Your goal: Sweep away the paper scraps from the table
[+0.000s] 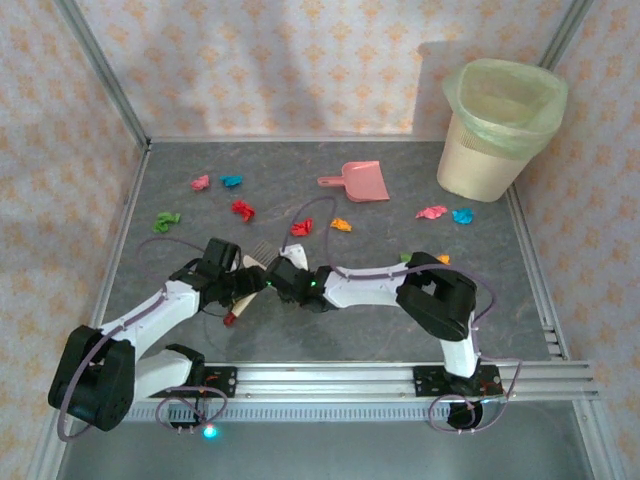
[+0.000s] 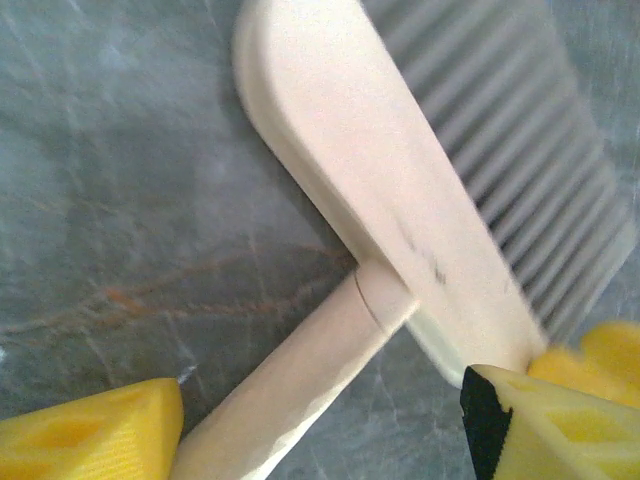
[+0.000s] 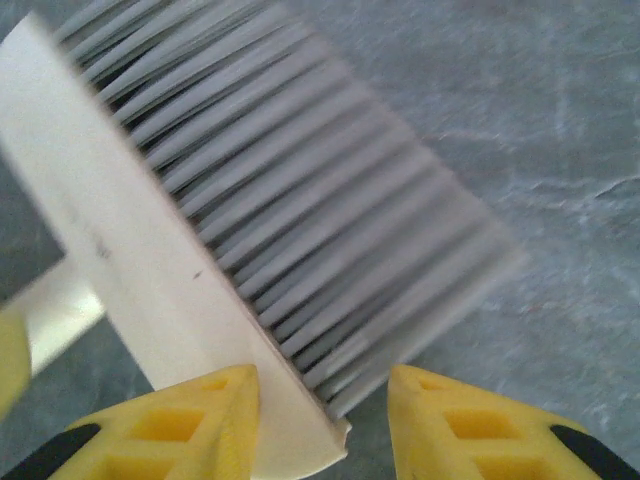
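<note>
On the left gripper [image 2: 322,380] the jaws stand wide either side of the brush [image 2: 380,200] handle, holding nothing. The right gripper [image 3: 322,375] has its jaws partly closed astride the brush head's end; pinched or not, I cannot tell. A loose hold could let the brush twist mid-sweep. The paper scraps [image 1: 243,209] dot the far desk [image 1: 380,330], with a green scrap [image 1: 167,220] near the left rail [image 1: 118,240]. The pink dustpan [image 1: 362,183] and lined bin [image 1: 495,150] sit to the right.

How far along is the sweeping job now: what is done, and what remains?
Done: nothing looks swept; the paper scraps lie scattered on the table. In hand: the brush; the right gripper brackets its head, and the left gripper, open, straddles its handle. Left: all the sweeping; the pink dustpan lies untouched.
</note>
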Tool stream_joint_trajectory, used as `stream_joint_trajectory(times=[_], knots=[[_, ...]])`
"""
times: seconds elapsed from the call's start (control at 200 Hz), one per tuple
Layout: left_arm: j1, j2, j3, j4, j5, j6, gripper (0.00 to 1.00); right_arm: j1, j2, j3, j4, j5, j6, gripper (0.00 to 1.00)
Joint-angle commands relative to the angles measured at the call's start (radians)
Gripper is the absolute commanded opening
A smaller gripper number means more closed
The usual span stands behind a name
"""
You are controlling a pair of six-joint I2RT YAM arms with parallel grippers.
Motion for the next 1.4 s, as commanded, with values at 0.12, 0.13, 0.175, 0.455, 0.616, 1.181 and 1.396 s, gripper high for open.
stream_joint_trajectory(times=[0.12,0.13,0.175,0.455,0.616,1.181,1.396], knots=[[-0.091,-0.007,-0.019,-0.043,-0.026,0.009,0.74,-0.088,-0.069,-0.079,0.022,-0.053,0.072,0.38],[-0.095,-0.006,-0.018,-0.047,-0.032,0.011,0.74,-0.093,-0.073,-0.083,0.023,-0.056,0.075,0.38],[-0.119,-0.002,-0.011,-0.064,-0.06,0.015,0.74,-0.108,-0.094,-0.103,0.038,-0.074,0.084,0.38],[-0.279,0.047,0.049,-0.076,-0.196,-0.055,0.73,-0.126,-0.191,-0.174,0.087,-0.129,0.122,0.4],[-0.358,0.083,0.097,-0.08,-0.274,-0.124,0.73,-0.128,-0.23,-0.17,0.024,-0.11,0.145,0.41],[-0.57,0.42,0.229,-0.044,-0.601,-0.471,0.49,-0.294,-0.435,-0.279,-0.071,-0.159,0.137,0.43],[-0.569,0.453,0.233,-0.035,-0.63,-0.482,0.34,-0.316,-0.462,-0.345,0.008,-0.177,0.132,0.44]])
